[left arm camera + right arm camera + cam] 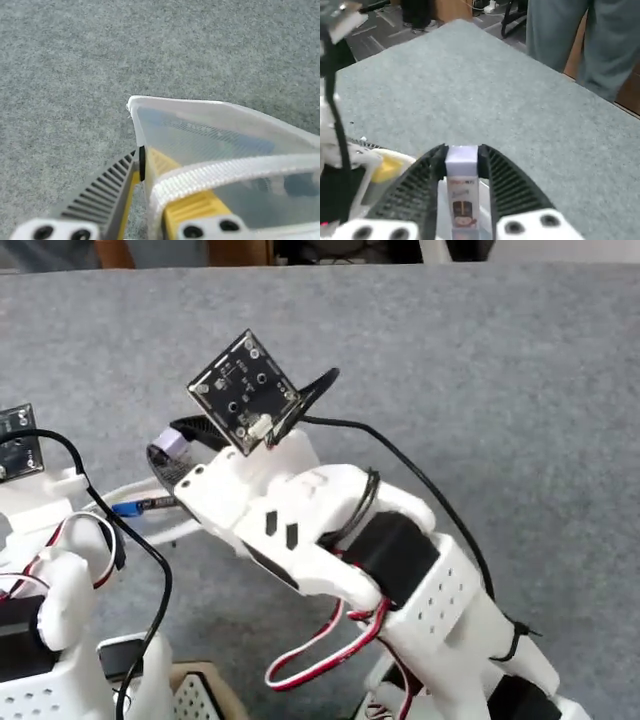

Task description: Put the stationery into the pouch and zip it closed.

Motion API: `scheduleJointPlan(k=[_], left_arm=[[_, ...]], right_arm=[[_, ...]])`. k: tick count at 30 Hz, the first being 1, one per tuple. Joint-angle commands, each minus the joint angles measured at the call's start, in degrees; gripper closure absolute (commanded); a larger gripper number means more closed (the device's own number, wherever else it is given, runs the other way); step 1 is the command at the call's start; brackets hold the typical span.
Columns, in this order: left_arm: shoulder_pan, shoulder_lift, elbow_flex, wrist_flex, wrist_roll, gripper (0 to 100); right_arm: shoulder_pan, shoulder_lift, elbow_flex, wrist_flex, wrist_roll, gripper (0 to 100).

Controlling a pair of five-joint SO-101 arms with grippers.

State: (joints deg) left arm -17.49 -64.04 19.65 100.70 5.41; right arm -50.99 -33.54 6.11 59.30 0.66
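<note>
My left gripper (140,161) is shut on the edge of the translucent white mesh pouch (210,140), close to its corner. A blue item (250,146) shows through the mesh. In the high view the pouch (146,502) lies between the two arms with the blue item (130,508) inside. My right gripper (462,152) is shut on a small white and lavender box-shaped stationery piece (461,192). It holds that lavender piece (170,444) just above the pouch. The left gripper's yellow finger (387,167) sits close beside it.
Grey felt covers the table (480,360), with open surface toward the back and right. The right arm's body (340,540) and black cable (420,475) hang over the middle. A tan block (205,685) sits at the front edge by the left arm's base.
</note>
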Motion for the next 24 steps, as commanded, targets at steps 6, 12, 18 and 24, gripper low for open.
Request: scheduleJointPlan(k=[6, 12, 18, 24], left_arm=[[0.6, -0.5, -0.7, -0.5, 0.1, 97], [0.6, -0.5, -0.7, -0.5, 0.1, 97], [0.6, -0.5, -0.7, -0.5, 0.1, 97], [0.6, -0.5, -0.7, -0.5, 0.1, 97]], right_arm=[[1.1, -1.7, 2.2, -4.1, -0.4, 98.6], [1.2, -2.2, 6.5, -5.3, -0.4, 98.6], [1.2, -6.3, 10.1, -5.3, -0.2, 98.6], [0.8, -7.6, 11.1, -10.3, 3.7, 98.6]])
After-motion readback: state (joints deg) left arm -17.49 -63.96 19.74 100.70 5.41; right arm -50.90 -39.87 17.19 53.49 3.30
